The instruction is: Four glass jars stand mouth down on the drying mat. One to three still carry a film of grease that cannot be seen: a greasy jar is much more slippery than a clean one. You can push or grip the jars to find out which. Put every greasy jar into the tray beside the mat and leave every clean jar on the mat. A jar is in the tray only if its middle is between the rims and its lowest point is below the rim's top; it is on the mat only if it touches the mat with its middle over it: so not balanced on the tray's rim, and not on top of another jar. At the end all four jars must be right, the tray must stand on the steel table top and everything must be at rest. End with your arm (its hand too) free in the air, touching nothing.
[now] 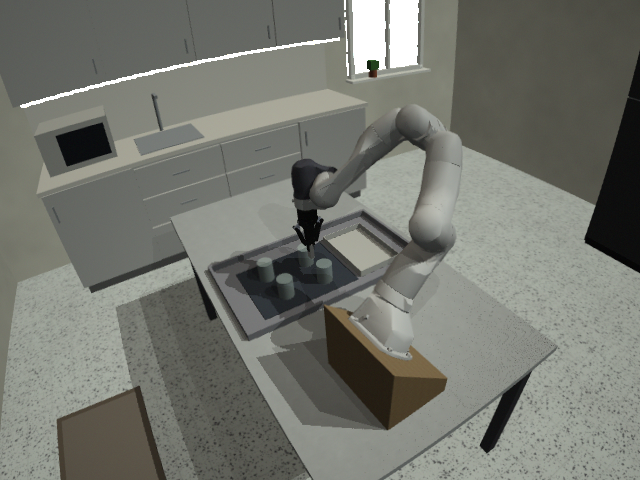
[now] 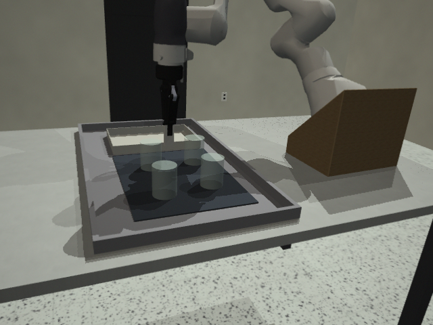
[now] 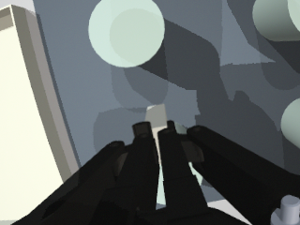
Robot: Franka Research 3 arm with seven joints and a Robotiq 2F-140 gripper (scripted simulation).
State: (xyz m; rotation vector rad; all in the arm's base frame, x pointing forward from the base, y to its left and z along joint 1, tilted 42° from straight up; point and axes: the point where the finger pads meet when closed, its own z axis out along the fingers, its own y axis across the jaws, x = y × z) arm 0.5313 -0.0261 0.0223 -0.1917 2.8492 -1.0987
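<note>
Four pale green glass jars stand upright on the dark mat (image 1: 268, 308) (image 2: 139, 210) (image 3: 70, 70): back left jar (image 1: 265, 269) (image 2: 164, 180) (image 3: 292, 123), front left jar (image 1: 284, 286) (image 2: 212, 171), front right jar (image 1: 324, 271) (image 2: 193, 150) (image 3: 127, 30) and back right jar (image 1: 302, 256) (image 2: 150, 157). The cream tray (image 1: 361, 250) (image 2: 126, 149) (image 3: 35, 84) is empty beside the mat. My gripper (image 1: 310, 252) (image 2: 169, 133) (image 3: 158, 119) is shut and holds nothing. Its tips point down between the two right jars. In the wrist view its fingers hide most of the back right jar.
A grey raised rim (image 1: 289, 321) (image 2: 195, 227) surrounds the mat and tray. The wooden block (image 1: 361, 361) (image 2: 370, 133) under the arm's base stands in front of the rim in the top view.
</note>
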